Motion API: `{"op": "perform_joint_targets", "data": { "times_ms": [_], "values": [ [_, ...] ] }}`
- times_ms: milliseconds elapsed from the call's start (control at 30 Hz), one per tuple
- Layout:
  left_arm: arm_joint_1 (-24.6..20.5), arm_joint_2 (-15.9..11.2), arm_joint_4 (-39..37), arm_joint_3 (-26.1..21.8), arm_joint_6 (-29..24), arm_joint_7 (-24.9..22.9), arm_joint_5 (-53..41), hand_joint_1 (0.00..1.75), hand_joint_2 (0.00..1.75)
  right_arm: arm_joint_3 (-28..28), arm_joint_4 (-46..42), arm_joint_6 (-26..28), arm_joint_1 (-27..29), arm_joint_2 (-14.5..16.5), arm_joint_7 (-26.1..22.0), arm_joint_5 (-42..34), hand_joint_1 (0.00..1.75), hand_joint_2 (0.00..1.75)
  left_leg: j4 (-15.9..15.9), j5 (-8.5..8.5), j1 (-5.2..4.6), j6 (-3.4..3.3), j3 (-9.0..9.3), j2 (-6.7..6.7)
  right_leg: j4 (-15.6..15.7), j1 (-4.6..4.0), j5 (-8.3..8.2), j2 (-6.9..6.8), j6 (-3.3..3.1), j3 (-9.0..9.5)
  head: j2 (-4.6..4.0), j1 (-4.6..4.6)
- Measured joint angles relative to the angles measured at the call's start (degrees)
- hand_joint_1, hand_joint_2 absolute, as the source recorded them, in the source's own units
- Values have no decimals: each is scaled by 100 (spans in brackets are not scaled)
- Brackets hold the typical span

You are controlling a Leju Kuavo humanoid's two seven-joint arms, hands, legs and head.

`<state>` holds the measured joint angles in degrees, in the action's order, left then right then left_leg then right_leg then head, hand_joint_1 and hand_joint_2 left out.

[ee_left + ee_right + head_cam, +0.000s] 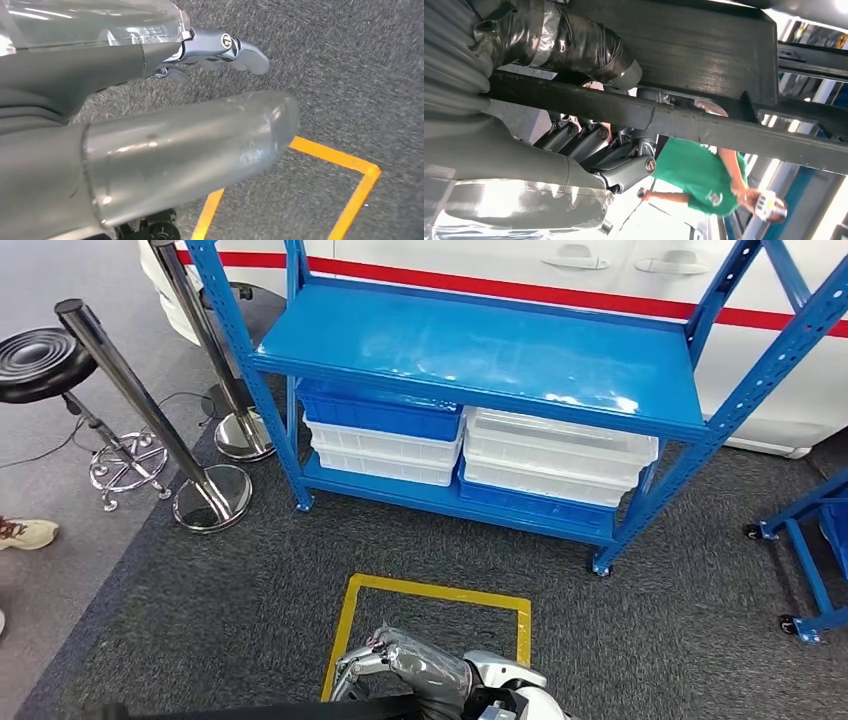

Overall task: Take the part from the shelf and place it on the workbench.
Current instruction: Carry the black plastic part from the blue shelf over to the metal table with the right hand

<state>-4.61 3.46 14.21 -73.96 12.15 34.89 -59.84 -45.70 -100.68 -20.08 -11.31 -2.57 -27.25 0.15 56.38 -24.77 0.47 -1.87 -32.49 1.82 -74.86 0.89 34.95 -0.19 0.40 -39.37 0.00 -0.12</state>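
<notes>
My right hand (574, 150) is wrapped round the black, flat, bar-framed plastic part (704, 55). The tape-bound thumb lies over one side of it and the dark fingers (584, 136) curl in under the other, so I judge the grip firm. My left hand (200, 145) hangs over the floor with its fingers out nearly straight and nothing in it.

Below me is the dark grey carpet (620, 640), with a square of yellow tape (350, 620) marked on it. The dark strip along the bottom edge of the head view may be the part, though I cannot tell for sure.

Beyond the square stands the blue metal shelf rack (470, 345). Its upper shelf is bare, and stacked white and blue plastic bins (545, 455) sit underneath. A white car body with a red stripe (520, 265) lies behind it.

So the first half looks done, with the part off the shelf and in my hand. What is left is the carry and the setting down. I am facing the rack and see no workbench, so I expect I must turn away to find it.
</notes>
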Motion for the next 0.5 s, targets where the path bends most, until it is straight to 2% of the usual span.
{"op": "perform_joint_targets", "data": {
  "times_ms": [33, 67, 133, 167, 200, 267, 300, 333, 400, 467, 500],
  "values": [
    [9, -1, -1, 0, 45, 22, 3, 0, 0, -1, 27, -1, -3, -1, -3, 1, 168, 175, 21, 1, -9, 0, -12, 76, 107, -4, -127, 14, -19, 53, 0, -1],
    [14, -1, -1, 0, 74, 37, 4, 0, 0, -1, 51, -1, -10, -1, -4, 2, 168, 175, 47, -1, -14, 4, -21, 155, 429, -9, -333, 67, -47, 213, 0, 0],
    [9, 11, -9, 0, 143, 42, 2, 0, 0, -3, 91, -2, -34, -1, -5, 7, 168, 175, 118, -14, -25, 31, -62, 304, 1173, -7, -651, 324, -105, 561, 0, -1],
    [5, 16, -14, 0, 181, 37, 1, 0, 0, -4, 110, -5, -47, 0, -7, 9, 168, 175, 150, -17, -24, 59, -97, 371, 1407, -12, -722, 420, -116, 661, 0, -1],
    [5, 22, -20, 0, 220, 26, 0, 0, 0, -7, 127, -12, -59, 1, -9, 11, 168, 175, 169, -14, -17, 97, -133, 431, 1502, -20, -726, 466, -120, 690, 0, -1],
    [27, 19, -29, -1, 269, -16, 2, 0, 0, -17, 157, -28, -86, 5, -14, 9, 168, 175, 168, 8, 6, 179, -183, 515, 1540, -29, -749, 351, -138, 694, 0, -1],
    [40, 19, -35, -1, 280, -54, 3, 0, 0, -25, 170, -38, -101, 10, -16, 8, 168, 175, 191, -6, 8, 212, -203, 441, 1572, -18, -769, 290, -165, 707, 0, -1],
    [44, 17, -40, -2, 285, -104, 4, 0, 0, -33, 179, -48, -113, 18, -18, 5, 168, 175, 292, -76, 5, 244, -257, 303, 1605, -2, -788, 217, -194, 720, 0, -2],
    [20, 11, -46, -2, 284, -205, 0, 0, 0, -45, 193, -65, -122, 29, -24, 0, 168, 175, 842, -404, 11, 309, -519, -27, 1639, 6, -803, 57, -232, 726, 0, -2],
    [6, 6, -47, -2, 289, -259, -7, 0, 0, -54, 214, -70, -122, 32, -28, -5, 168, 175, 1571, -730, 44, 370, -864, -132, 1629, -2, -797, -114, -241, 705, 0, -3],
    [12, 6, -48, -2, 292, -268, -9, 0, 0, -58, 226, -70, -122, 32, -29, -6, 168, 175, 1735, -756, 59, 392, -933, -146, 1625, -3, -793, -196, -238, 699, 0, -2]
  ]
}}
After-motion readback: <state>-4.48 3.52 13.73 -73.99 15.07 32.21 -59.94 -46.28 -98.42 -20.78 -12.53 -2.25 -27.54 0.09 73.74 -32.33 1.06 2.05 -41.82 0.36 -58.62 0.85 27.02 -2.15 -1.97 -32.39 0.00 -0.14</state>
